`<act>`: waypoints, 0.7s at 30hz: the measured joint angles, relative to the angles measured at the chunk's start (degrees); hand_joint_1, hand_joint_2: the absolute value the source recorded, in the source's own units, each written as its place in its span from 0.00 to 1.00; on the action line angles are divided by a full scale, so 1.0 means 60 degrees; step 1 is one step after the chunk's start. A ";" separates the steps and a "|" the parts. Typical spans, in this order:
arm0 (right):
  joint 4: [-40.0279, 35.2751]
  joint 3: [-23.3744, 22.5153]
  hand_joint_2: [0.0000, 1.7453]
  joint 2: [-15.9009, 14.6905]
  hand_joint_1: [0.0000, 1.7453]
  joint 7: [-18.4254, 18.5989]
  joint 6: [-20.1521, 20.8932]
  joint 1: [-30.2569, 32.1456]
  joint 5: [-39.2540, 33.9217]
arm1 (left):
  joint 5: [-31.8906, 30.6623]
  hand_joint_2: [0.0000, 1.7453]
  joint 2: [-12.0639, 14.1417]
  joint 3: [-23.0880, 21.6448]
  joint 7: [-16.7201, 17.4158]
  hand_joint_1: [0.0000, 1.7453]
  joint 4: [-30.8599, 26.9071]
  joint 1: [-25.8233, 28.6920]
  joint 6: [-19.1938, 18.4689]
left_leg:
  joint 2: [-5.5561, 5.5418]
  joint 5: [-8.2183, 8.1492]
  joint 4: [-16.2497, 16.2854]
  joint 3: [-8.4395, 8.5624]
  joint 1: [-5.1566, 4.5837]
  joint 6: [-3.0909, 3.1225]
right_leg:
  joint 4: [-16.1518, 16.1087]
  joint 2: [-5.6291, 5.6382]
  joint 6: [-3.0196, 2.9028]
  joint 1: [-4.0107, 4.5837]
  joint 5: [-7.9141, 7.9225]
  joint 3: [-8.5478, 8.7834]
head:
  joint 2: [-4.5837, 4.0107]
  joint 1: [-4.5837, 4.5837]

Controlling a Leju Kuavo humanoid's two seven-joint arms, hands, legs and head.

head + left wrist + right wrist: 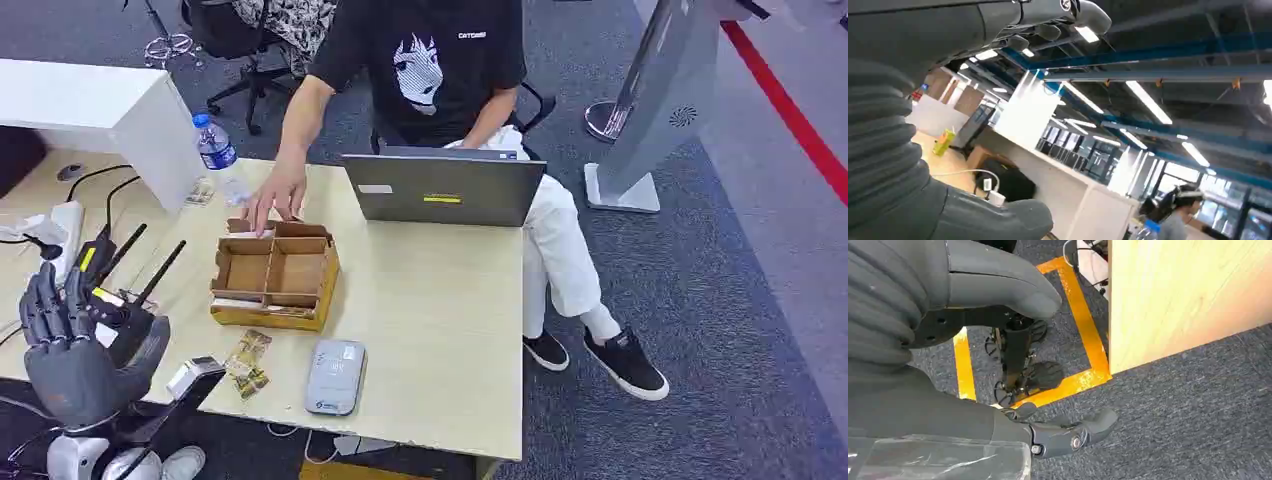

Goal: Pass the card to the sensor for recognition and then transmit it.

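A thin white card point(238, 301), barely legible, lies flat in the near-left compartment of the brown divided cardboard box point(326, 287), while the raised left hand point(72, 352) and hanging right hand point(948, 410) are empty with fingers apart.

The left hand point(908, 165) holds nothing, its ribbed grey cover and thick thumb point(998, 220) close to the lens, darker fingers point(1068, 12) spread apart. Beyond them run ceiling light strips point(1148, 102) and blue beams point(1158, 75). Past the thumb stand a white partition point(1073, 195) and a person point(1173, 215).
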 joint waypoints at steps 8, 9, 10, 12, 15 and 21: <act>0.0000 -0.0062 1.00 0.0058 0.00 0.0087 -0.0062 -0.0044 0.0204 | -0.0716 1.00 0.0349 0.0004 0.0454 0.00 0.0822 -0.0328 0.0138 | -0.0001 0.0004 0.0001 -0.0004 -0.0004 0.0007 | -0.0001 -0.0001 0.0005 -0.0001 0.0005 -0.0003 | 0.0000 0.0000; 0.0000 -0.0066 1.00 0.0066 0.00 0.0098 -0.0066 -0.0047 0.0259 | -0.0834 1.00 0.0386 0.0004 0.0521 0.00 0.0911 -0.0373 0.0164 | -0.0001 0.0005 0.0001 -0.0005 -0.0004 0.0007 | -0.0001 -0.0001 0.0004 -0.0001 0.0006 -0.0003 | 0.0000 0.0000; 0.0000 -0.0066 1.00 0.0073 0.00 0.0113 -0.0066 -0.0050 0.0299 | -0.0943 1.00 0.0426 0.0004 0.0579 0.00 0.1002 -0.0420 0.0171 | 0.0000 0.0005 0.0001 -0.0005 -0.0003 0.0006 | 0.0000 -0.0001 0.0004 -0.0001 0.0007 -0.0004 | 0.0000 0.0000; 0.0000 -0.0069 1.00 0.0080 0.00 0.0124 -0.0080 -0.0059 0.0335 | -0.1140 1.00 0.0499 0.0004 0.0681 0.00 0.1158 -0.0509 0.0186 | 0.0000 0.0005 0.0001 -0.0004 -0.0003 0.0006 | 0.0000 -0.0001 0.0003 -0.0001 0.0007 -0.0006 | 0.0000 0.0000; -0.0004 -0.0069 1.00 0.0091 0.00 0.0200 -0.0105 -0.0113 0.0492 | -0.1485 1.00 0.0696 0.0000 0.0928 0.00 0.1569 -0.0856 0.0121 | -0.0002 0.0015 0.0001 -0.0010 -0.0002 -0.0006 | 0.0000 -0.0002 -0.0001 -0.0001 0.0014 -0.0014 | 0.0000 0.0000; -0.0011 -0.0069 1.00 0.0106 0.00 0.0288 -0.0120 -0.0215 0.0638 | -0.1712 1.00 0.1060 -0.0080 0.1093 0.00 0.2317 -0.1480 0.0025 | 0.0000 0.0030 0.0000 -0.0014 0.0000 -0.0004 | 0.0001 0.0000 -0.0005 0.0000 0.0027 -0.0021 | 0.0000 0.0000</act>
